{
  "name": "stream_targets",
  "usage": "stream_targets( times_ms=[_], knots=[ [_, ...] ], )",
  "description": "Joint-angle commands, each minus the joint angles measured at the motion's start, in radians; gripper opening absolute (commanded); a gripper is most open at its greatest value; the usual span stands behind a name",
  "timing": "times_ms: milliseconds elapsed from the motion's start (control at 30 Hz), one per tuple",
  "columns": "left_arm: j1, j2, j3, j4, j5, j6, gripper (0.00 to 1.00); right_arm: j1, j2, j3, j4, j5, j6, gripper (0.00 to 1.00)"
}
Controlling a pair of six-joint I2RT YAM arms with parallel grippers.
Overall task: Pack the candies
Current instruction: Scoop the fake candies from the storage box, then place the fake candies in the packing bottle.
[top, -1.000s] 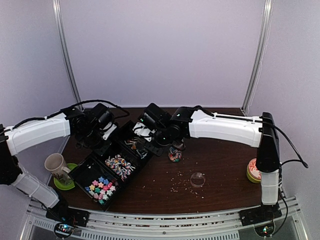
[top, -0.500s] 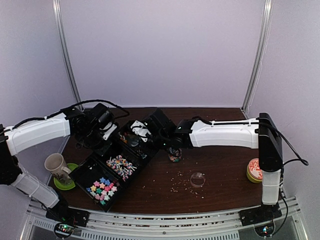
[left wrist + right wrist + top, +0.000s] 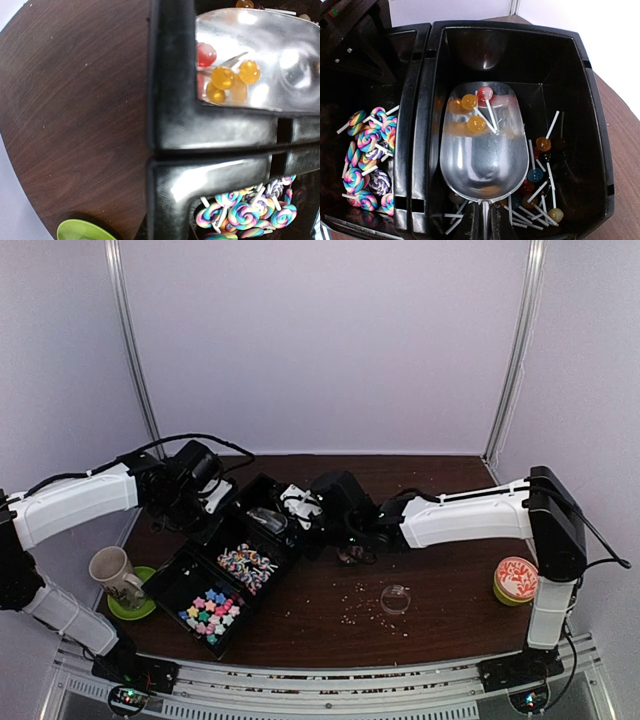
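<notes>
Here, the scooping step of packing. The right gripper [image 3: 483, 220], jaws closed on the handle of a metal scoop [image 3: 482, 160], holds the bowl low inside the end compartment of the black tray [image 3: 590, 100]. Three ball lollipops [image 3: 476, 107] lie in the bowl, and more lie loose on the compartment floor beneath and beside it. Swirl lollipops [image 3: 365, 150] fill the middle compartment, and star candies [image 3: 208, 608] the near one. The left gripper [image 3: 208, 502], jaws closed, sits at the tray's far-left rim; whether it pinches the rim cannot be told. Next move, as judged: raise the scoop level, clear the tray wall, and carry the load to the small container [image 3: 350, 556] just beside the tray, partly hidden under the right arm. Tilting risks the round sweets rolling off the open lip.
</notes>
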Motion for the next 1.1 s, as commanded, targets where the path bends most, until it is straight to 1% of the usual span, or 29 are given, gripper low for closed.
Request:
stream_targets(
  times_ms=[0,367,667,833,1067],
  knots=[
    [0.012,-0.055,0.022,0.197,0.069,-0.003,0.00,-0.005,-0.075,-0.073,0.138,-0.053,0.020,0.00],
    [0.030,-0.032,-0.001,0.191,0.066,0.005,0.00,-0.026,-0.193,-0.239,0.337,0.017,0.021,0.00],
    [0.045,-0.017,0.010,0.185,0.046,0.008,0.00,-0.035,-0.266,-0.294,0.366,0.076,-0.014,0.00],
    [0.053,-0.009,0.028,0.187,0.035,0.005,0.00,-0.047,-0.306,-0.291,0.292,0.139,-0.047,0.00],
    [0.081,0.063,0.081,0.179,0.048,-0.005,0.00,-0.054,-0.406,-0.262,0.049,0.197,-0.098,0.00]
  ],
)
